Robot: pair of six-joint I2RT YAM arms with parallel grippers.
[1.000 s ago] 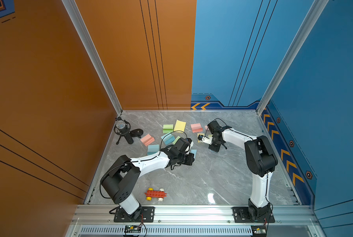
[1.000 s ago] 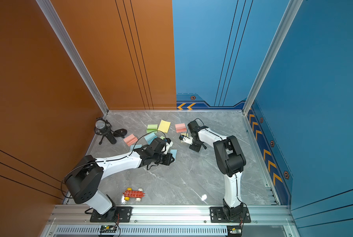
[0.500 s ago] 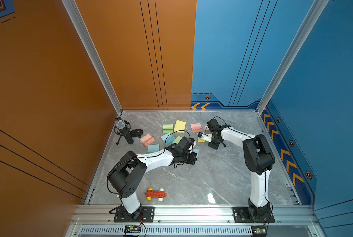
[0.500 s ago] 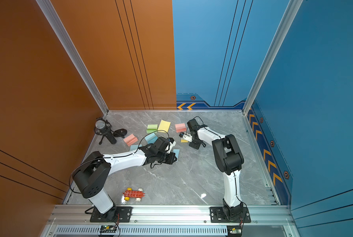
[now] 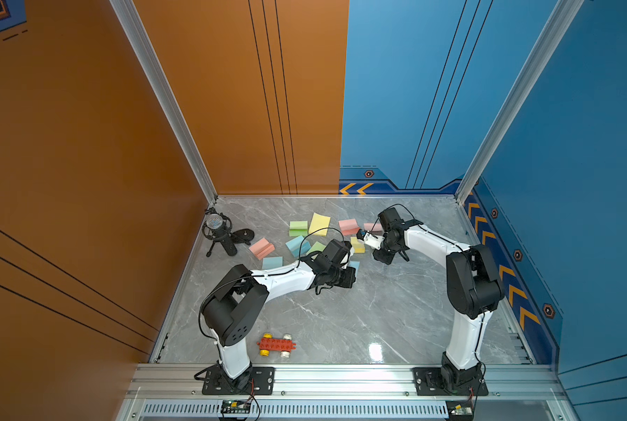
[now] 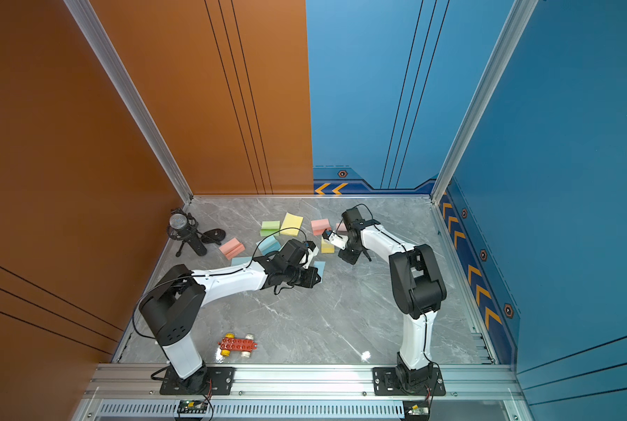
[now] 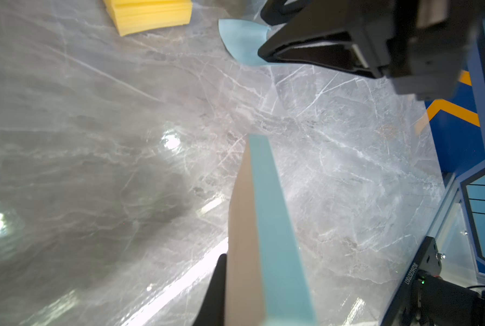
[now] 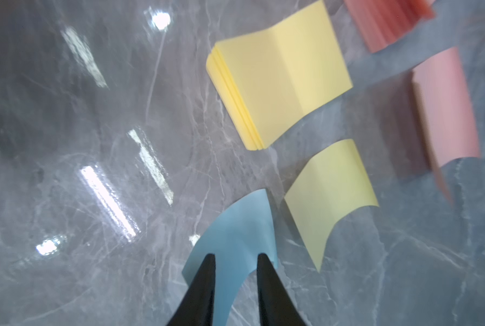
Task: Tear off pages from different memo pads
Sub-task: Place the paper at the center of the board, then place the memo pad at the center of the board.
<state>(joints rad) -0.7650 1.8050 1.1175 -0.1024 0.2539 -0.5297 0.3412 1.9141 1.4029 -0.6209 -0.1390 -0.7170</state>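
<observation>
Robot lab cell: aluminium-framed panel walls (image 5: 86, 145)

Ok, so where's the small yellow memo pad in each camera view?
In a top view: yellow memo pad mid-table, by the right claw.
In a top view: same spot.
Left wrist: cut off at the frame edge, across from that claw.
Right wrist: ahead of the claw, beyond a loose yellow page.
Shared landmark: the right claw.
</observation>
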